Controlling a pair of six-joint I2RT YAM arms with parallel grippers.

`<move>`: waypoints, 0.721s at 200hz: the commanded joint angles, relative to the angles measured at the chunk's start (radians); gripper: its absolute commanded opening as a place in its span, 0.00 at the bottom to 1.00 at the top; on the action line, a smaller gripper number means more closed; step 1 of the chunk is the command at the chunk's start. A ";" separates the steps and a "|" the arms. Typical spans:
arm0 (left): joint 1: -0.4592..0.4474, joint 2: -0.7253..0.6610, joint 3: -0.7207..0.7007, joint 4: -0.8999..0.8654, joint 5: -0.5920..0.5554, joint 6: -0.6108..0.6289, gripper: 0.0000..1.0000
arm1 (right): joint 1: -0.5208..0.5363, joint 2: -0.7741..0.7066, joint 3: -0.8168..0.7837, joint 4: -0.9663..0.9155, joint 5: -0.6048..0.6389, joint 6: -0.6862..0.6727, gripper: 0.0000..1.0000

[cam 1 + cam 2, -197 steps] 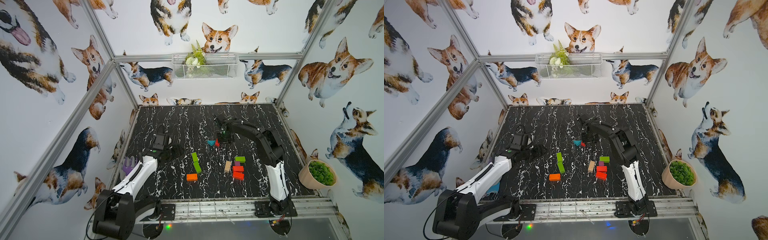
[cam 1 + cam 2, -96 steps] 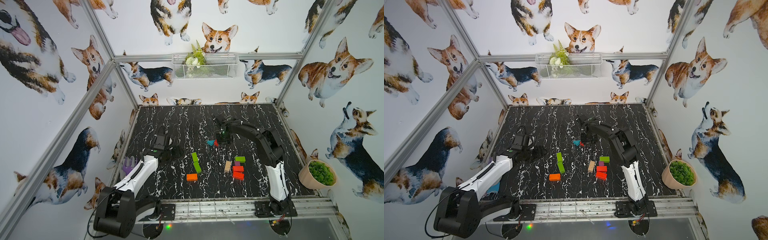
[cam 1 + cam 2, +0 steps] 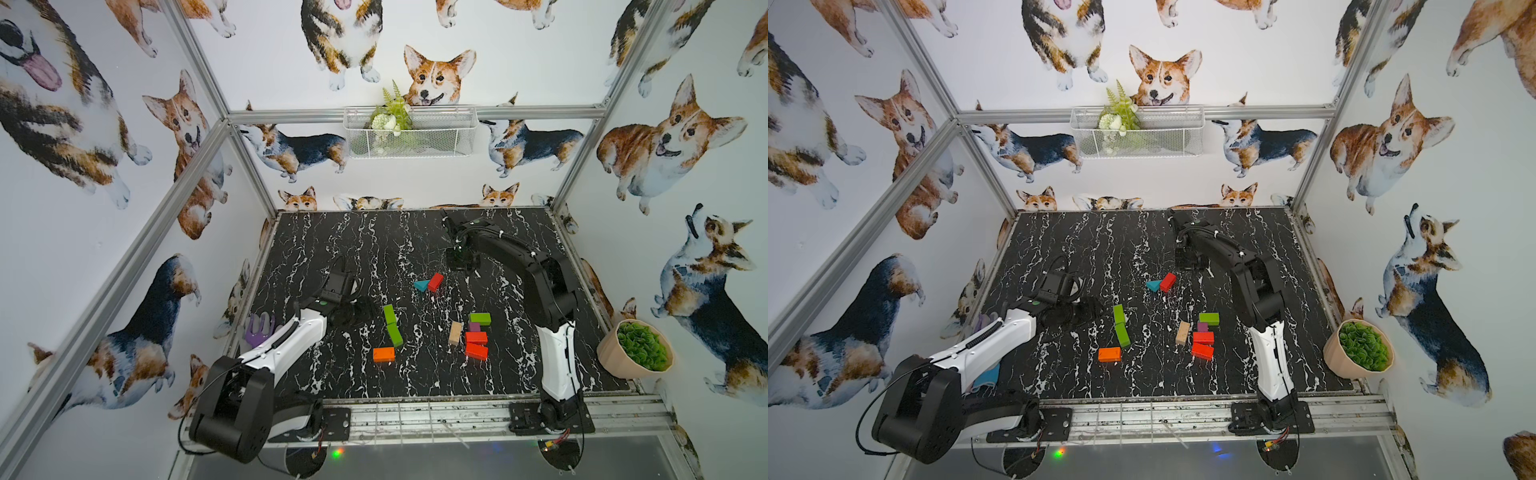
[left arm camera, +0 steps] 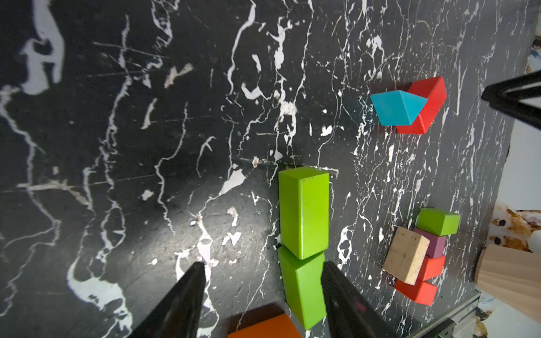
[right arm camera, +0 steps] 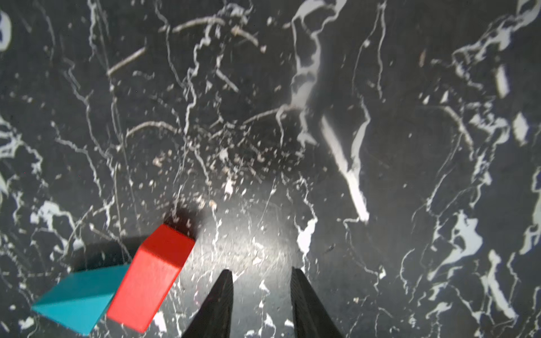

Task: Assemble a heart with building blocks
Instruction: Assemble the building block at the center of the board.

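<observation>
The building blocks lie in loose groups on the black marble table, and no heart shape shows among them. A teal triangle (image 3: 421,285) touches a red block (image 3: 435,281). Two green bars (image 3: 389,313) (image 3: 394,334) lie end to end, with an orange block (image 3: 383,354) in front of them. A plain-wood bar (image 3: 455,333), a green block (image 3: 480,318), a purple cube (image 3: 474,327) and two red blocks (image 3: 476,344) cluster together. My left gripper (image 4: 263,264) is open, and the nearer green bar (image 4: 303,286) lies just inside one finger. My right gripper (image 5: 261,270) stands narrowly open over bare table beside the red block (image 5: 152,272).
A plant pot (image 3: 636,349) stands at the table's right front corner. A purple glove-like thing (image 3: 259,328) lies off the left edge. A wire basket (image 3: 409,133) hangs on the back wall. Metal rails run along the table's sides.
My right gripper has drawn back from the red block and teal triangle, toward the rear right. The left arm has shifted a little to the right. The red block and teal triangle have shifted a little; no other block has moved.
</observation>
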 commanded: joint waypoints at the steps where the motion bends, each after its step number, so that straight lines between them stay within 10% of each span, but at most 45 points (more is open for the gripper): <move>1: -0.054 0.034 -0.013 0.075 -0.047 -0.078 0.67 | -0.013 0.074 0.095 -0.054 -0.004 -0.032 0.36; 46: -0.082 0.133 0.019 0.139 -0.065 -0.124 0.66 | -0.011 0.125 0.157 -0.074 -0.024 -0.016 0.36; 144: -0.166 0.333 0.222 0.033 -0.171 -0.153 0.67 | 0.039 -0.263 -0.286 0.044 -0.007 0.035 0.37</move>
